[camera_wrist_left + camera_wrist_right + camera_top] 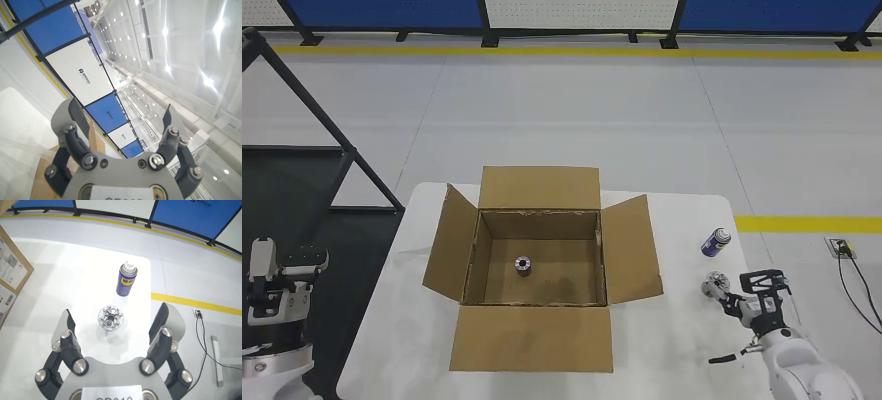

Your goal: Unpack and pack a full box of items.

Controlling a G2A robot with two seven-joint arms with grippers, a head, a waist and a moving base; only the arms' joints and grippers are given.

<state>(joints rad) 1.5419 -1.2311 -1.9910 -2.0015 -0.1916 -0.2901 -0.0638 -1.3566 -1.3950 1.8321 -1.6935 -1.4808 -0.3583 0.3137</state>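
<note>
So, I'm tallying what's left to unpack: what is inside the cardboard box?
One small round metal part lies on the floor of the cardboard box, near the middle. No other item shows on the floor; the near wall may hide a thin strip.

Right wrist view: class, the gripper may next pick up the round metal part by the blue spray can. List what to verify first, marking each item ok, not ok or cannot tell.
1. Right gripper open and empty: ok.
2. Round silver metal part standing on the white table, centred ahead of that gripper: ok.
3. Blue spray can upright, apart from the part: ok.
4. Gripper's height above the part: cannot tell.
5. Brown cardboard box with flaps folded out: ok.
6. Left gripper open, empty, clear of the box: ok.
</note>
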